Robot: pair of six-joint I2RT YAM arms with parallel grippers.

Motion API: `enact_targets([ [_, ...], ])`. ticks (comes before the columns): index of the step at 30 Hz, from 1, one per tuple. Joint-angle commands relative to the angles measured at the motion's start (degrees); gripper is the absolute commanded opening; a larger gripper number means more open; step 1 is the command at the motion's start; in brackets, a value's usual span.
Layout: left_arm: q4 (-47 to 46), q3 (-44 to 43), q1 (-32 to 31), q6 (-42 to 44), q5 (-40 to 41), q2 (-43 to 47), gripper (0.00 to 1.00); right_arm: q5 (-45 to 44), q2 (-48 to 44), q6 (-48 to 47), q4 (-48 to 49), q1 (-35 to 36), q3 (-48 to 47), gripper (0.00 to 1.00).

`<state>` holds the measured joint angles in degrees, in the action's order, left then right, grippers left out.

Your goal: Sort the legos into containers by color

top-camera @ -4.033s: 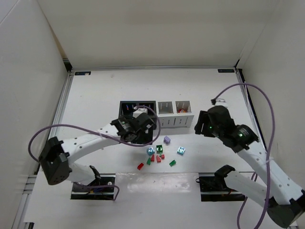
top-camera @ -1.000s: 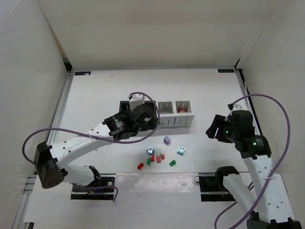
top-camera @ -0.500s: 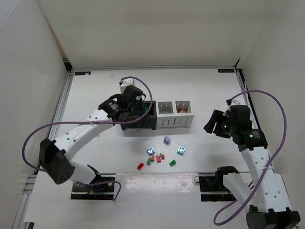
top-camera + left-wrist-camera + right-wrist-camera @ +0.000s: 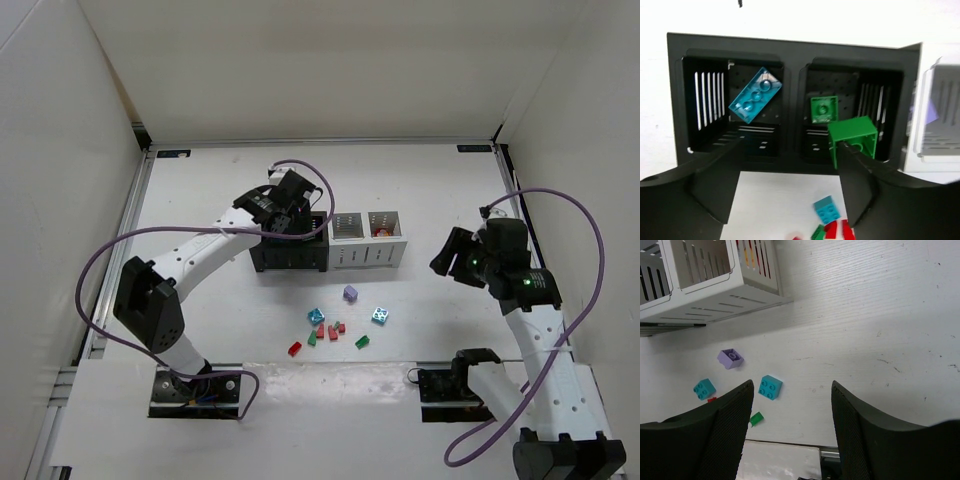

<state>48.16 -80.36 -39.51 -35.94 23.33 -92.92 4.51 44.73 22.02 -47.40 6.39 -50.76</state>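
My left gripper (image 4: 300, 215) hovers over the black bins (image 4: 290, 257), jaws open (image 4: 790, 145). A green lego (image 4: 854, 137) hangs at its right fingertip (image 4: 850, 160), over the right black bin. That bin holds a smaller green lego (image 4: 824, 109); the left one holds a light blue lego (image 4: 755, 94). The white bins (image 4: 368, 242) stand to the right. Loose legos lie in front: purple (image 4: 350, 293), light blue (image 4: 380, 315), red (image 4: 295, 349), green (image 4: 362, 341). My right gripper (image 4: 447, 262) is open and empty (image 4: 791, 386), right of them.
The right wrist view shows the white bins (image 4: 715, 287), the purple lego (image 4: 730, 359), two light blue legos (image 4: 770, 387) and a green one (image 4: 756, 418). White walls enclose the table on three sides. The arm bases sit at the near edge.
My left gripper has moved from the loose pile up over the black bins, and a green lego has left the pile. My right arm has drawn back to the right.
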Motion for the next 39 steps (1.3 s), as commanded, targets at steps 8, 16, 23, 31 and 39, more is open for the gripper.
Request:
enact_targets([
  [8,5.2,-1.1,-2.3,0.9,3.7,3.6,0.94,1.3,0.5,-1.1,2.8,-1.7,0.4,0.66],
  [16,2.9,1.5,-2.9,-0.4,3.0,9.0,0.94,3.9,0.2,-2.3,4.1,-2.1,0.5,0.66],
  [23,-4.5,7.7,-4.2,9.1,-12.1,18.9,1.00,1.0,2.9,-2.6,3.1,8.3,-1.1,0.66],
  [31,-1.1,22.9,-11.2,6.5,-17.4,30.5,1.00,-17.0,10.0,9.7,1.0,41.2,-0.5,0.64],
  [39,1.7,35.0,-13.1,-5.5,-18.5,46.5,1.00,-11.1,16.6,18.0,7.5,47.9,4.7,0.60],
])
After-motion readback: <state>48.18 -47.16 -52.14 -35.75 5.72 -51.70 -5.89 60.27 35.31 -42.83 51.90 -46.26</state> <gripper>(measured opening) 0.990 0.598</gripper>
